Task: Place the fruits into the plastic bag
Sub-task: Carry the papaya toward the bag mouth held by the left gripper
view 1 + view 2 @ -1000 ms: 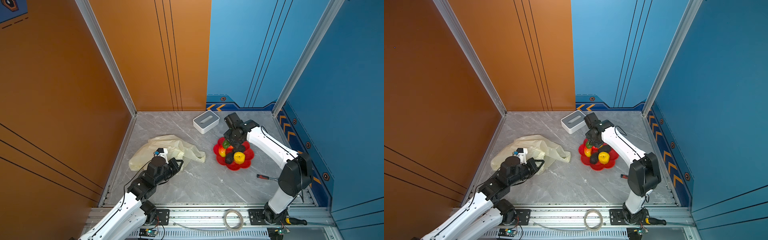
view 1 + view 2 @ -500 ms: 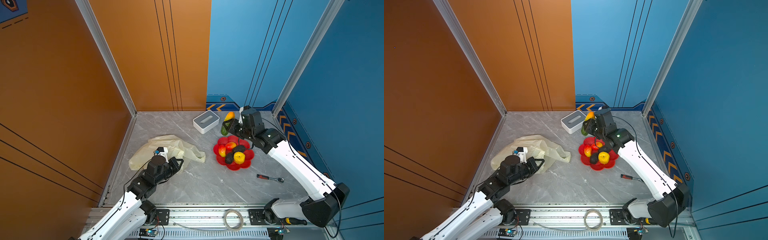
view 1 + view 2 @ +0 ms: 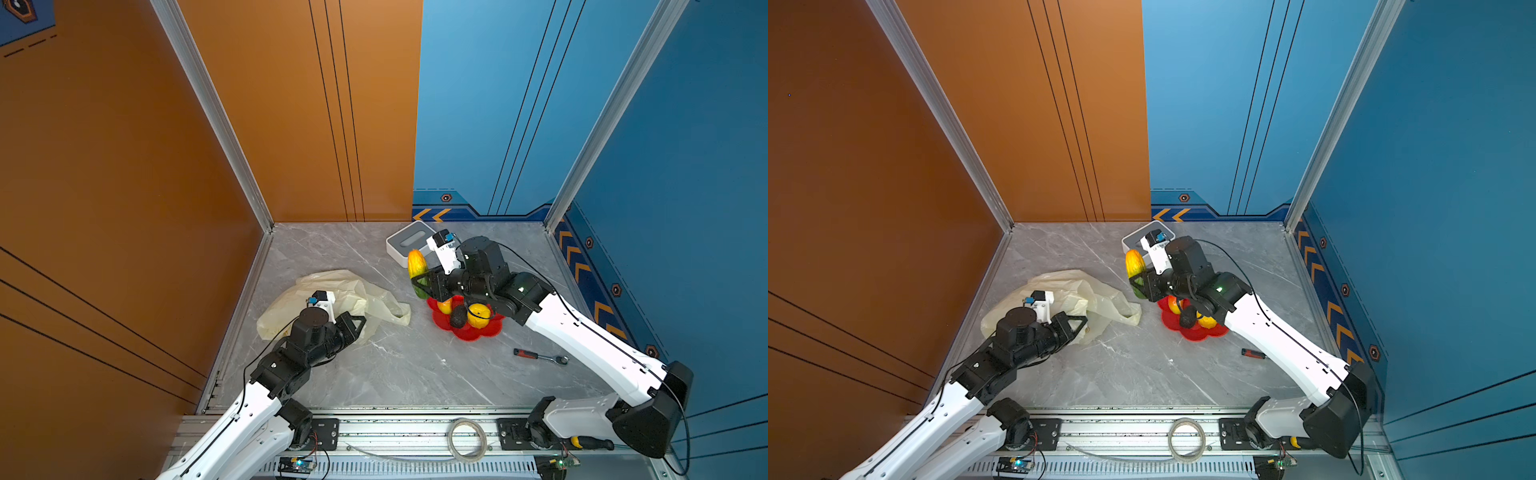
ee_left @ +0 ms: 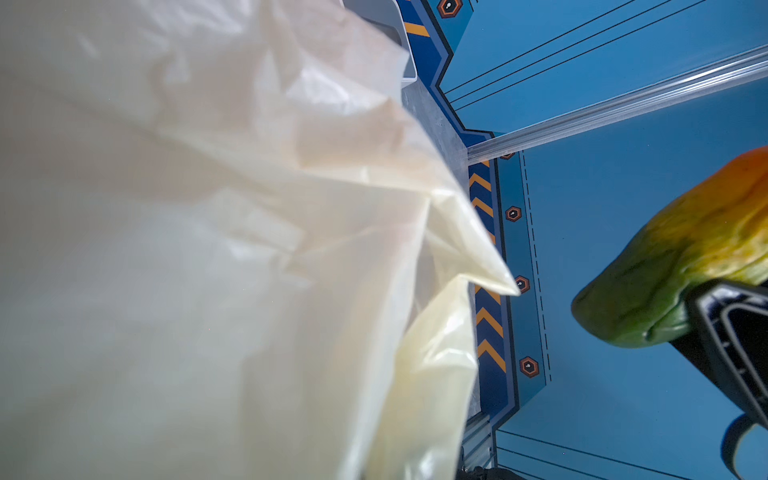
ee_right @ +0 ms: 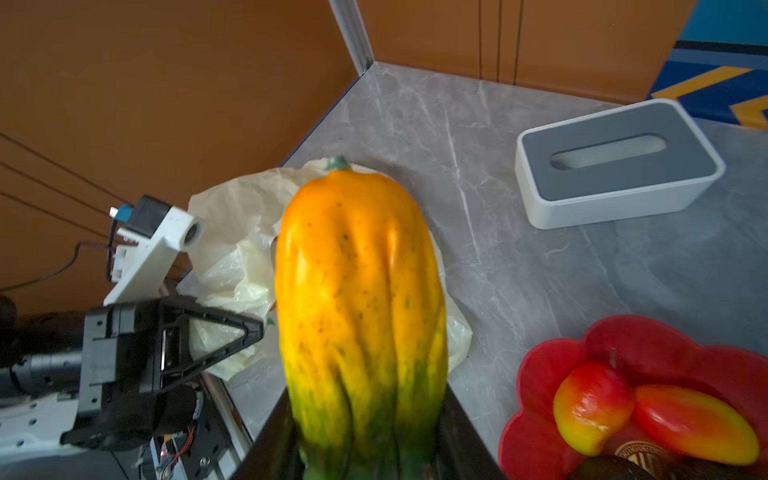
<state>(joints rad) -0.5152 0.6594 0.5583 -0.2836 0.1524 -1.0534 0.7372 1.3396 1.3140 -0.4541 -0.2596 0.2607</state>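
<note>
- table (image 3: pixel 395 374): grey marble. task is barely started: no fruit shows in the bag, one is in the air, and the rest are in the dish.
- right arm (image 3: pixel 582 332): comes in from the near right and stretches over the dish towards the left, wrist raised.
- left arm (image 3: pixel 257 407): comes in from the near left, low, pointing right along the bag's near edge.
- bag (image 3: pixel 374 299): crumpled on the left of the table. its mouth looks slack rather than spread, and i can't see inside.
- box (image 3: pixel 405 245): far centre, not involved.
- dish (image 3: pixel 478 332): red, right of centre, well apart from the bag.
- right gripper (image 3: pixel 422 284): clamped on the green end of the papaya (image 3: pixel 417 266), off the table between dish and bag. the orange end sticks out past the fingers.
- left gripper (image 3: pixel 353 324): clamped tight on the bag's near edge, film draped close over its camera.
- fruits (image 3: pixel 478 313): at least four left in the dish, including a yellow one, a dark avocado and two red-yellow mangoes.
- left to do: carry the papaya left, get the mouth open, drop it in, then repeat for the rest.
</note>
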